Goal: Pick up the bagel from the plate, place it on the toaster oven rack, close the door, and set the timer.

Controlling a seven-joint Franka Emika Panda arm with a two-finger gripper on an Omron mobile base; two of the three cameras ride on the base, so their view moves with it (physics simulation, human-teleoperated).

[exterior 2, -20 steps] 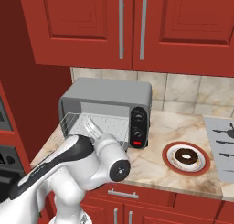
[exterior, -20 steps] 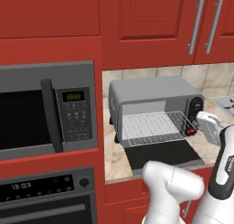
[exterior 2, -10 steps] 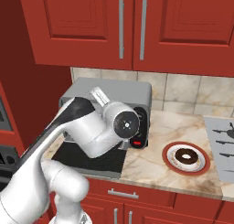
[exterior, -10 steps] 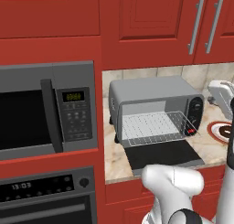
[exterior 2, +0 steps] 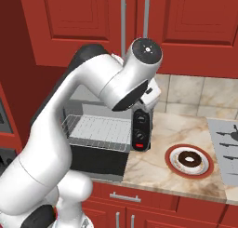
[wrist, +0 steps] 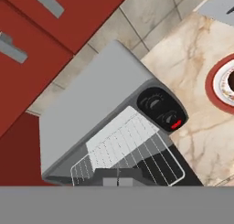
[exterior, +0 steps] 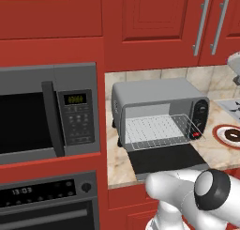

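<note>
Bagel [exterior: 233,134] first: in the left base view I see it lying on the plate [exterior: 218,133] at the right edge, on the table [exterior: 117,170] beside the toaster oven [exterior: 157,112]. The door [exterior: 164,159] hangs fully open and the toaster oven rack [exterior: 159,130] is pulled forward and bare, so nothing of the pick-up is done yet.

In the right base view the bagel [exterior 2: 189,159] sits in the middle of the plate [exterior 2: 207,163], near the oven's knob panel [exterior 2: 141,129] but apart from it. My arm arches high over the oven.

In the hand view I look down on the oven; the rack [wrist: 130,150] is empty, and the plate [wrist: 214,88] shows at the right edge. My hand is fully closed and holds nothing. I judge every step remains: grasp, place, close the door, set the timer.
</note>
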